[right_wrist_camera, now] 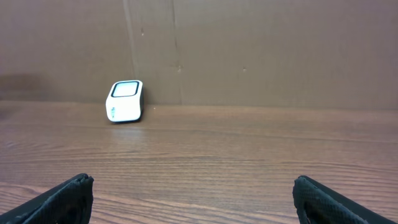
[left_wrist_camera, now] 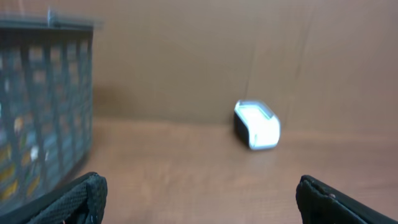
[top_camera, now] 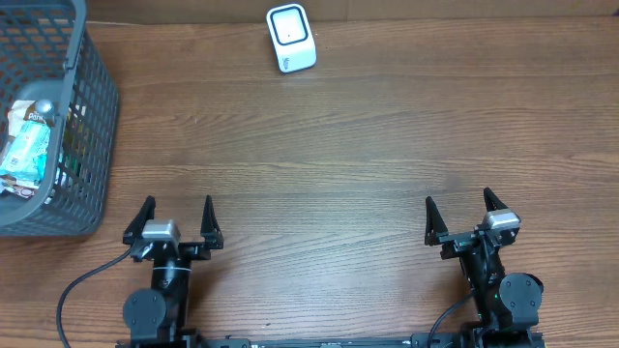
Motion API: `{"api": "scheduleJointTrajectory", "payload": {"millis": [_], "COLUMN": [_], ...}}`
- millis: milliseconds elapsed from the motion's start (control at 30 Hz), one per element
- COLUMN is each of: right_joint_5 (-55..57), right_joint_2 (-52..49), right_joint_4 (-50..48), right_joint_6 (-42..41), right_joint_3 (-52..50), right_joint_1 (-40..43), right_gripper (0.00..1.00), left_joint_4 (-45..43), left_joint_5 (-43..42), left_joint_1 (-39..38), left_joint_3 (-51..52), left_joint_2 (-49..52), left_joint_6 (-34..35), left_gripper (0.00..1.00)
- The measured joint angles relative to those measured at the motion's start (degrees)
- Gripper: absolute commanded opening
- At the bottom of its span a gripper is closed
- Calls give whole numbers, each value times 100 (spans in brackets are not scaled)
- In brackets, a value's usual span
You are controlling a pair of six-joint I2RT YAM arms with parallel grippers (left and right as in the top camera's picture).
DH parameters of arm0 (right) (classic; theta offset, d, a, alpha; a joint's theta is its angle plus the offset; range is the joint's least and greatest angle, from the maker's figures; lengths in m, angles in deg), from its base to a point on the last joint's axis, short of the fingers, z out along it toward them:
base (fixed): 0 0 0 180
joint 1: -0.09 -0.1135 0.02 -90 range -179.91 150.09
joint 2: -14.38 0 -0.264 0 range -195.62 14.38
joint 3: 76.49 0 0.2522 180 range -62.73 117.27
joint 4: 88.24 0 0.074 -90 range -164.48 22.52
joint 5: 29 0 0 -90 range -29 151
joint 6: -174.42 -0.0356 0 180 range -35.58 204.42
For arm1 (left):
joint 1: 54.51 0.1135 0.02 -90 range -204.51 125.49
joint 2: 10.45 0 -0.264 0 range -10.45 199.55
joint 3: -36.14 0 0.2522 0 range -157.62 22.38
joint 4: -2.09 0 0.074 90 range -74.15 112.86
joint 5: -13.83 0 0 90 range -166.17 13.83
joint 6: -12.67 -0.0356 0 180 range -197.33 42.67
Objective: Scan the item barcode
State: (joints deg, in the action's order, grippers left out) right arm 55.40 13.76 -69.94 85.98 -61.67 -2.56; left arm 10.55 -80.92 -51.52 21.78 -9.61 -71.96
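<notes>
The white barcode scanner [top_camera: 291, 39] with a dark window stands at the far middle of the wooden table, and shows in the left wrist view [left_wrist_camera: 256, 125] and the right wrist view [right_wrist_camera: 125, 101]. A pale blue and white packaged item [top_camera: 27, 145] lies inside the grey basket [top_camera: 92, 126] at the far left. My left gripper [top_camera: 178, 205] moves near the front edge, open and empty, right of the basket. My right gripper [top_camera: 458, 199] sits at the front right, also open with nothing between its fingers. No barcode is visible.
The basket's mesh wall [left_wrist_camera: 43, 112] rises close on the left of the left gripper [left_wrist_camera: 199, 183]. A brown cardboard wall backs the table behind the scanner. Bare wood lies ahead of the right gripper [right_wrist_camera: 193, 182].
</notes>
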Motion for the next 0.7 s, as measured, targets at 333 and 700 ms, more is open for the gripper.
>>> {"api": "scheduleJointTrajectory", "payload": {"millis": [333, 700], "right_joint_5": [-2, 0], "right_joint_2": [0, -2], "right_joint_4": [-4, -2], "right_joint_6": [0, 0], "right_joint_3": [0, 0], "right_joint_1": [0, 0], "right_gripper": [100, 100], "left_joint_4": [-201, 988], "left_joint_5": [-282, -55], "left_joint_1": [0, 0], "left_joint_3": [-1731, -5497], "left_joint_2": [9, 1690], "left_joint_6": [-22, -538], "left_gripper": [100, 100]}}
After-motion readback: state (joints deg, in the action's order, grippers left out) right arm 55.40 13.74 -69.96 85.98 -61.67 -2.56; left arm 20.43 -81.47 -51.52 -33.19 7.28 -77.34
